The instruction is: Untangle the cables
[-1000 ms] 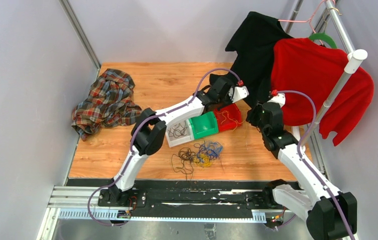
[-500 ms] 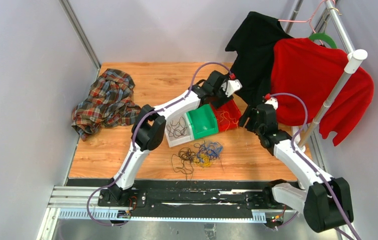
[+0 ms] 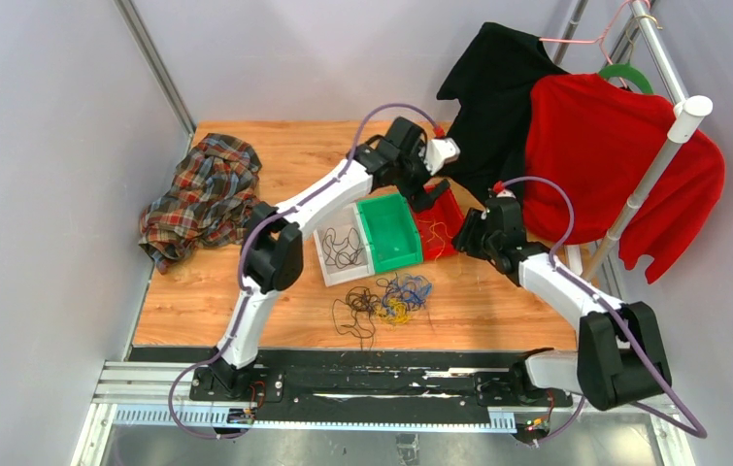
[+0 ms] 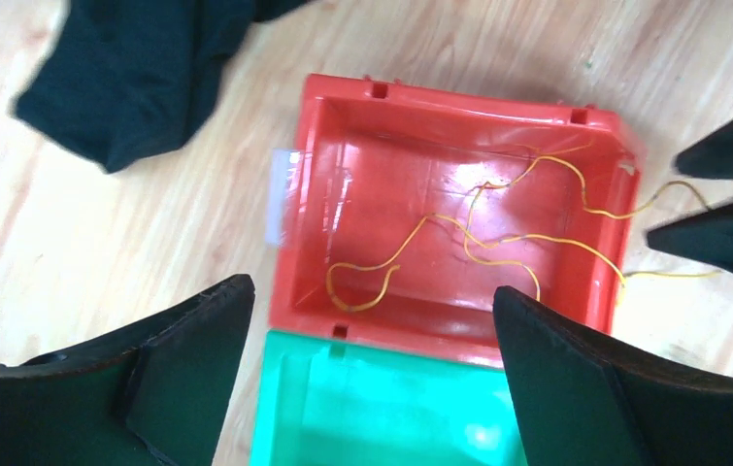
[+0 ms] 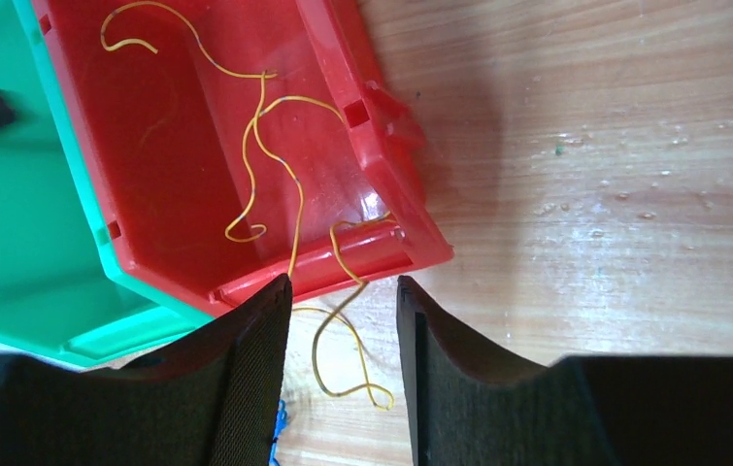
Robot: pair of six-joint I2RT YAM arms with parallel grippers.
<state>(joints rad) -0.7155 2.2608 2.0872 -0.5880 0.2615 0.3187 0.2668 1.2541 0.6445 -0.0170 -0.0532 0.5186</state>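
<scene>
Yellow cable (image 5: 263,78) trails over the rim of the red bin (image 5: 382,248), its tail between the half-open, empty jaws of your right tool (image 5: 343,291). Left tool (image 4: 372,291) hangs wide open, empty. Snag that rim and you'll tip the bin.

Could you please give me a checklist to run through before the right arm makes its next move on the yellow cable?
1. Right tool open: ok, fingers apart, nothing held.
2. Yellow cable inside the red bin: not ok, one end trails over the rim onto the table.
3. Trailing end lined up with the right tool: ok, it lies between the fingers in the wrist view.
4. Right tool's height above the table: cannot tell.
5. Left tool clear: ok, open and empty above the red bin.
6. Cable clump untangled: not ok, a mixed tangle on the table.
</scene>
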